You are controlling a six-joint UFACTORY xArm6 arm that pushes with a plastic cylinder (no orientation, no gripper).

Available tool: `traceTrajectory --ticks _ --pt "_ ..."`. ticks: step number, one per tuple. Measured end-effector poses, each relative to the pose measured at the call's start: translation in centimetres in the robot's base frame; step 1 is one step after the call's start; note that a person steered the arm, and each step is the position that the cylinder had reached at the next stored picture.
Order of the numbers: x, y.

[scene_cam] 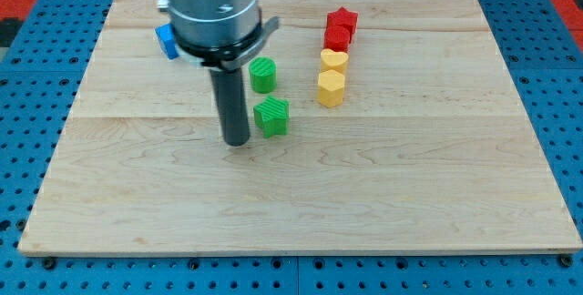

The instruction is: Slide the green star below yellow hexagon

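The green star [271,116] lies near the board's middle, below and left of the yellow hexagon [331,87]. My tip [237,141] rests on the board just left of the green star, close to its left side; I cannot tell if they touch. The yellow hexagon sits right of the star, directly under a yellow heart [333,60].
A green round block [262,75] stands just above the star. A red star [342,18] and another red block [337,37] stack in a column above the yellow heart. A blue block [167,40] is partly hidden behind the arm at the upper left. The wooden board [301,213] sits on a blue pegboard.
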State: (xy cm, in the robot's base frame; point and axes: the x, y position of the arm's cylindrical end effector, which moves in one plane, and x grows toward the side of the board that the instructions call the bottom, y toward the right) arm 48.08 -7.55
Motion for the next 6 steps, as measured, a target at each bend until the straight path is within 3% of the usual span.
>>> traceTrajectory --ticks 1,2,4,6 --pt "-2.2 2.5" --pt "-2.2 -1.4" --pt "-4.0 1.4" --pt "-3.5 8.6"
